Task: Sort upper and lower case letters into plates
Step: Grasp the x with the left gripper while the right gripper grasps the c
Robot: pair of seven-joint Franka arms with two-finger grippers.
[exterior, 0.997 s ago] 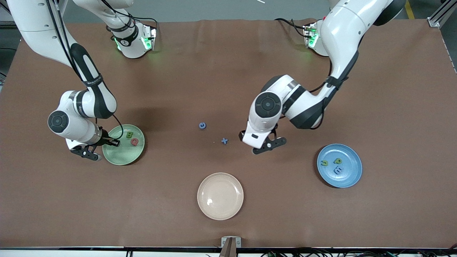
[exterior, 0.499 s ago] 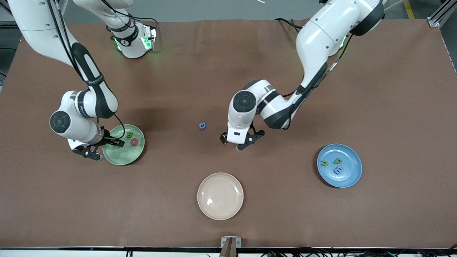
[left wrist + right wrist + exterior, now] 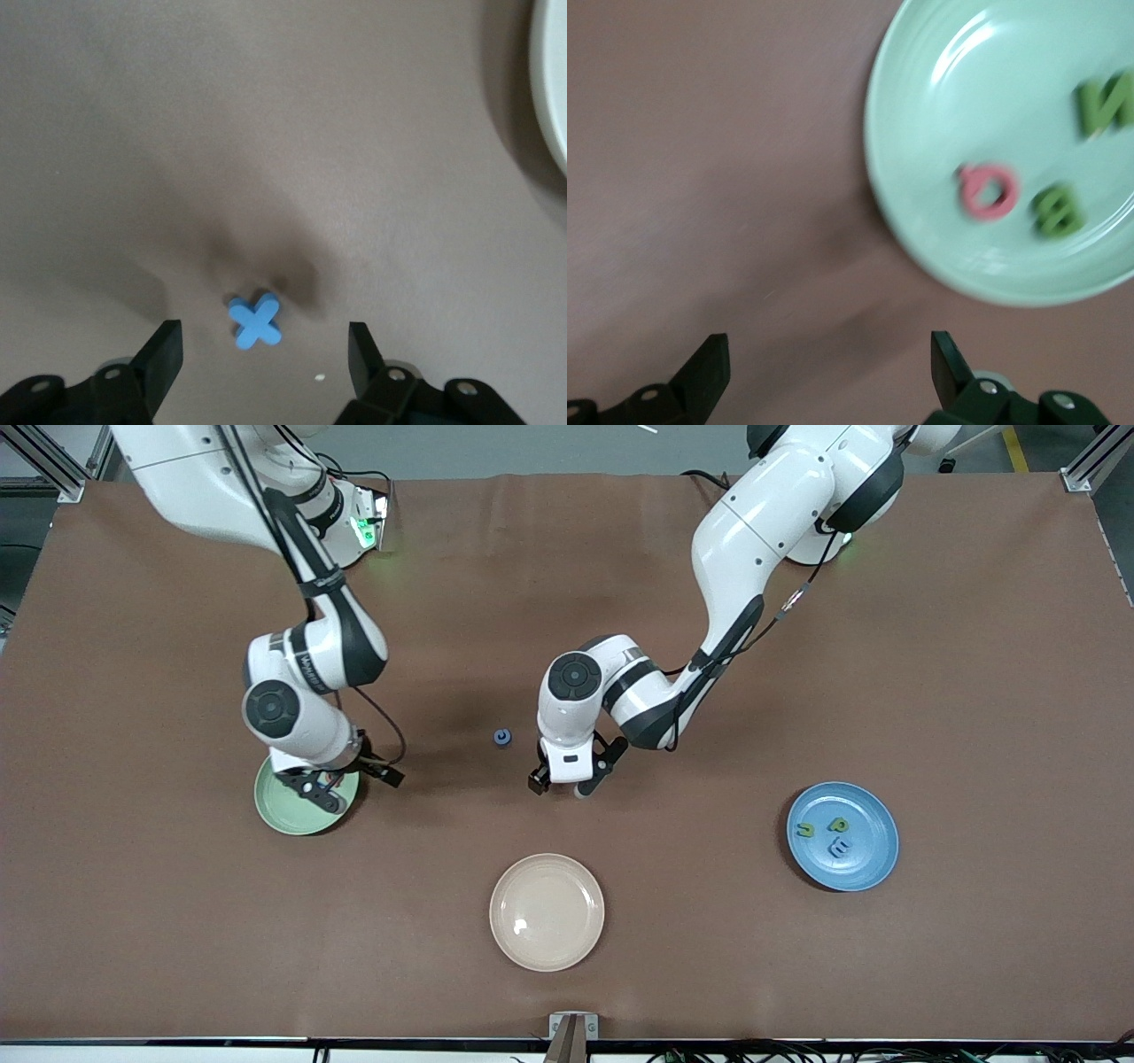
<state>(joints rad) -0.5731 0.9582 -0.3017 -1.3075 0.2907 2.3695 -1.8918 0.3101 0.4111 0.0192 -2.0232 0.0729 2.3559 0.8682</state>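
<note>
I had left gripper (image 3: 261, 350) fingers spread around blue x (image 3: 255, 320) on tabletop (image 3: 974, 691); right gripper (image 3: 341, 778) fingers released over mint plate (image 3: 283, 813).

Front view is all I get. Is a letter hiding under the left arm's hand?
Observer: Yes, a blue X lies on the table between the open jaws of the left gripper, untouched.
Operator: What's in the green plate?
Observer: The mint green plate holds a pink letter, a green N and a green B.
Operator: Is the right gripper holding anything?
Observer: No, its jaws are open and empty, over the table beside that plate.
</note>
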